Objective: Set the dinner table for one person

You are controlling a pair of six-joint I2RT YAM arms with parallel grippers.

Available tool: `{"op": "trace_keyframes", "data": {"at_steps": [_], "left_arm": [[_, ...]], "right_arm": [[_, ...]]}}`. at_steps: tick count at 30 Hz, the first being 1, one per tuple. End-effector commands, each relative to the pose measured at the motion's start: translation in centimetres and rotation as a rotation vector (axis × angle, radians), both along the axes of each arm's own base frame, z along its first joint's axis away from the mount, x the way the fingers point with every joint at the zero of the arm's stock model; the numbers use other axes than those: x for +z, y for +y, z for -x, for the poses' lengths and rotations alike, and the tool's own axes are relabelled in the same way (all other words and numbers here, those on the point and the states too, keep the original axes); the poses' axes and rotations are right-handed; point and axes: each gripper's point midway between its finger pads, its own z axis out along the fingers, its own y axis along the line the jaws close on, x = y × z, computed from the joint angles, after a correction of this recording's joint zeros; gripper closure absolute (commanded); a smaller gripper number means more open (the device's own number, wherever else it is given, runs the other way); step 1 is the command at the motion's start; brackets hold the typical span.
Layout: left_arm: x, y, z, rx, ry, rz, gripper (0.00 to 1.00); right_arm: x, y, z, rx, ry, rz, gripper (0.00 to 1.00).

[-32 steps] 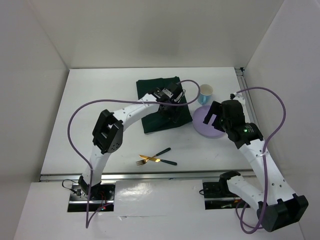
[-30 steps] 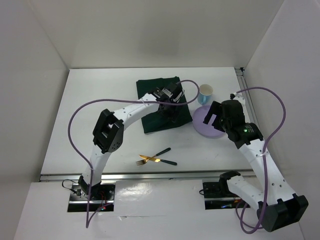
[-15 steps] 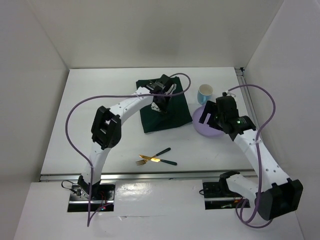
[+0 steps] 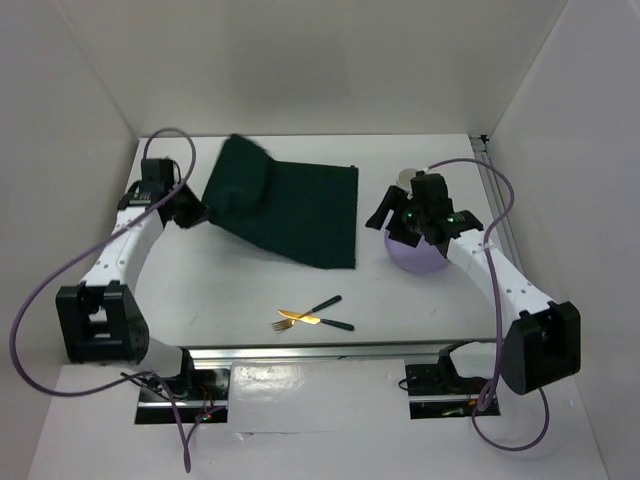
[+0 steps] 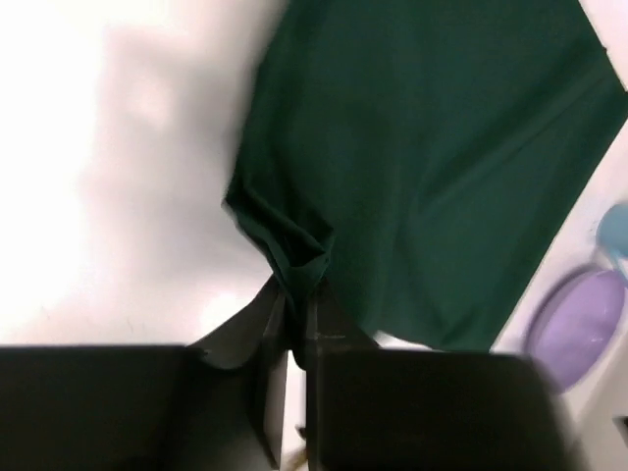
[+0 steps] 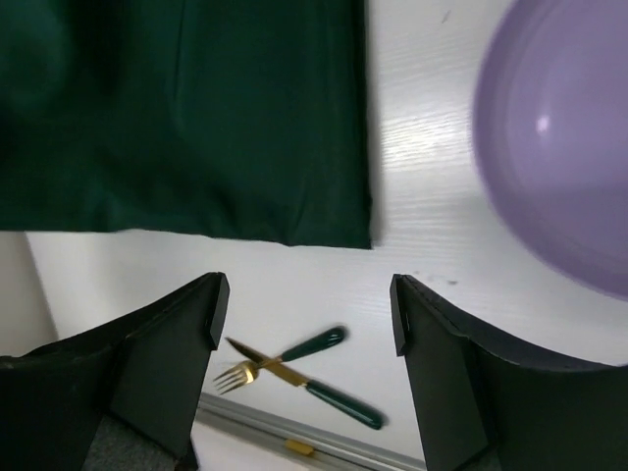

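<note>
As the white bench (image 4: 200, 290) carried everything, the green mat (image 4: 300, 210) lay spread across its far middle, left corner bunched and lifted. Purple plate (image 4: 415, 258) sat right of the mat, apart. Left end effector (image 5: 299, 294) was clenched on that corner; right end effector (image 6: 309, 304) was released, over the plate's edge. Crossed cutlery (image 4: 312, 318) lay by the near edge.

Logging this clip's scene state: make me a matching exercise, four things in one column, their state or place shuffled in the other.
Things:
1. green cloth mat
2. purple plate
3. fork and knife
4. right tool

States or places:
A. open, holding nothing
B. lying crossed near the front rail
C. pinched by the left tool, partly lifted
D. flat on the dinner table, right of the mat

Pairs: 1-C, 2-D, 3-B, 4-A
</note>
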Motion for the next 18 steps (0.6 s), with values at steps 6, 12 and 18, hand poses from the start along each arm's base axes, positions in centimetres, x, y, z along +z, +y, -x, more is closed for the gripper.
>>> {"op": "trace_keyframes", "data": {"at_steps": [6,12,18], "left_arm": [[-4.4,-0.9,3.9,0.138,0.112,0.142,0.07],[-5.2,3.9,4.6,0.285,0.217,0.044,0.06],[-5.7,6.9,8.0,0.459,0.280,0.006,0.13]], "right_arm": [[-2.9,5.7,0.6,0.046,0.108,-0.124,0.15],[-5.4,7.5,2.5,0.071,0.176,-0.095,0.17],[-7.8,7.8,3.0,0.010,0.248,-0.099,0.22]]}}
